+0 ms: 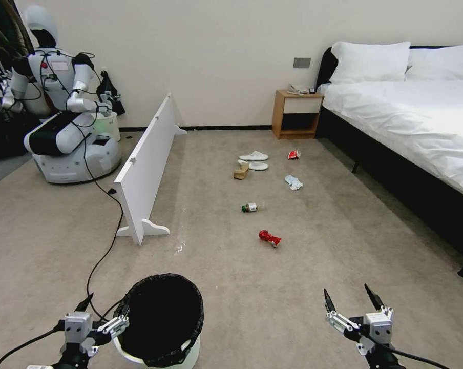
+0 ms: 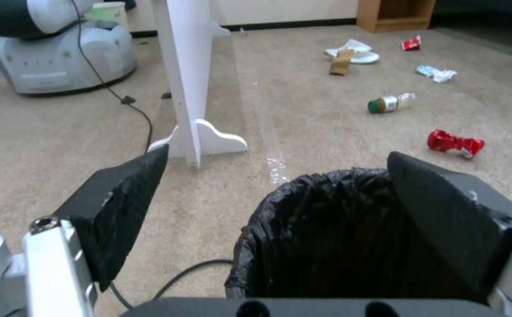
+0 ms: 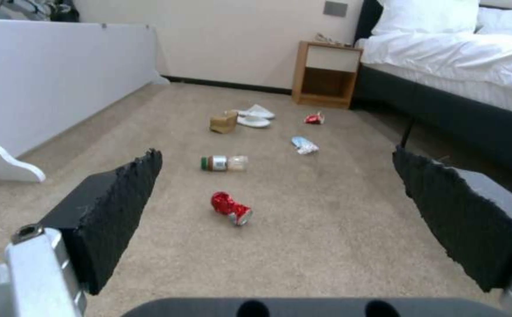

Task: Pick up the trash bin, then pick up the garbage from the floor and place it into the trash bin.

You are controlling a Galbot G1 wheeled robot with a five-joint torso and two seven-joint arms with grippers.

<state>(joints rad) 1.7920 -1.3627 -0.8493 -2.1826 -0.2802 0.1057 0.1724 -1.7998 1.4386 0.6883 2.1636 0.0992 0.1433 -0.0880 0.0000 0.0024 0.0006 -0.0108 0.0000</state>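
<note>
The trash bin [image 1: 160, 353], white with a black liner, stands on the carpet right in front of me. My left gripper [image 1: 104, 311] is open at its rim; in the left wrist view the rim [image 2: 250, 237] lies between the fingers [image 2: 121, 207]. My right gripper [image 1: 346, 291] hangs open over bare carpet to the bin's right. The garbage lies ahead in a loose line: a red can [image 1: 269, 238], a plastic bottle, a mask [image 1: 293, 182], a cardboard piece [image 1: 241, 170], white slippers [image 1: 253, 160] and a red packet [image 1: 293, 154].
A low white partition board [image 1: 144, 164] runs away on the left, with a black cable [image 1: 106, 246] on the floor beside it. Another robot [image 1: 62, 118] stands at the far left. A bed [image 1: 416, 118] lines the right side, a nightstand [image 1: 296, 114] by the wall.
</note>
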